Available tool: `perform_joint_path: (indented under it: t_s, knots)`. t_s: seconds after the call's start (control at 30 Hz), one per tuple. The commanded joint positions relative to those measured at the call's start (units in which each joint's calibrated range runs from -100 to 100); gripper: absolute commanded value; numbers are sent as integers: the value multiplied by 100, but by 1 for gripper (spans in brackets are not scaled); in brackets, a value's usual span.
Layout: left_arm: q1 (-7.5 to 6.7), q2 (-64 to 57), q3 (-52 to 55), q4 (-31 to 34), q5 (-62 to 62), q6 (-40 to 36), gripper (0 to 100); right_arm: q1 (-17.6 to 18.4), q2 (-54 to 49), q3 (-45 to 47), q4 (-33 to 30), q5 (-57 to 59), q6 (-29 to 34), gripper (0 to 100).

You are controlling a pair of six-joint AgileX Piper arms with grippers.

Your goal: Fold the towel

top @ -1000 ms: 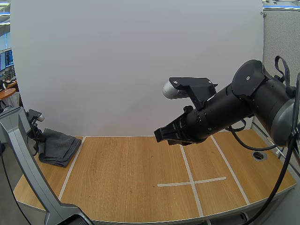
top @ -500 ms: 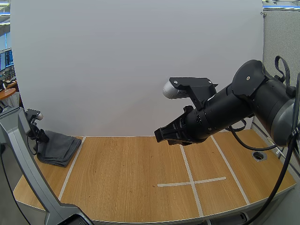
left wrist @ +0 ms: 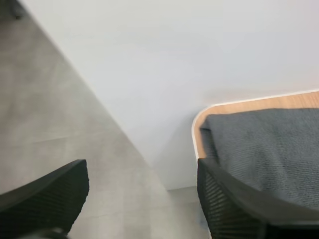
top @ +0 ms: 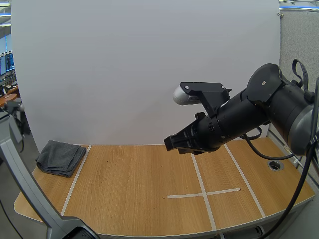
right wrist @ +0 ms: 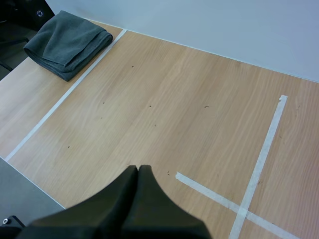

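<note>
Dark grey towel [top: 61, 157]; pale wood table [top: 134, 194] with white tape lines [top: 203, 193]; black right hand [right wrist: 138, 172]

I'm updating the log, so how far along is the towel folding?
Done, it seems: the grey towel lies folded in layers at the far left corner of the table. In hand: nothing; the left gripper is open beside that corner, the right gripper shut above the middle. Left: likely nothing on the towel itself.

High camera behind and above, forward-down — wrist cameras both toward the shared towel [top: 61, 158], left nearer.
</note>
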Motion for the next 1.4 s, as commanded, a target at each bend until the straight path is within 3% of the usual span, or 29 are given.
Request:
perform_joint_path:
  t_s: [0.0, 0.13, 0.37, 0.6, 0.77, 0.93, 1.07, 1.23, 1.37]
  knots:
    - [225, -848, -140, -340, 40, -150, 100, -20, -69, 24, 28, 23, 11, 0]
    - [298, -1356, -81, -445, 40, -150, 100, -20, -69, 24, 28, 23, 11, 0]
    - [275, -2374, 805, -1132, 40, -167, 100, -20, -69, 24, 28, 23, 11, 0]
    - [-6, -3379, 2005, -1404, 40, -120, 100, -20, -69, 24, 0, 23, 11, 0]
    - [-325, -4187, 2858, -1599, 40, -64, 100, -20, -69, 24, 0, 23, 11, 0]
    - [-525, -4837, 3404, -1867, 40, 4, 100, -20, -69, 24, -10, 23, 11, 0]
    - [-624, -5334, 3716, -2231, 40, -151, 100, -20, -69, 24, -140, -1625, 569, 0]
    - [-624, -5730, 3727, -2270, 40, -418, 100, -20, -69, 24, -929, -3654, 1508, 0]
    - [-624, -6080, 3891, -2575, 40, -433, 83, -20, -69, 24, -1331, -4585, 2268, 0]
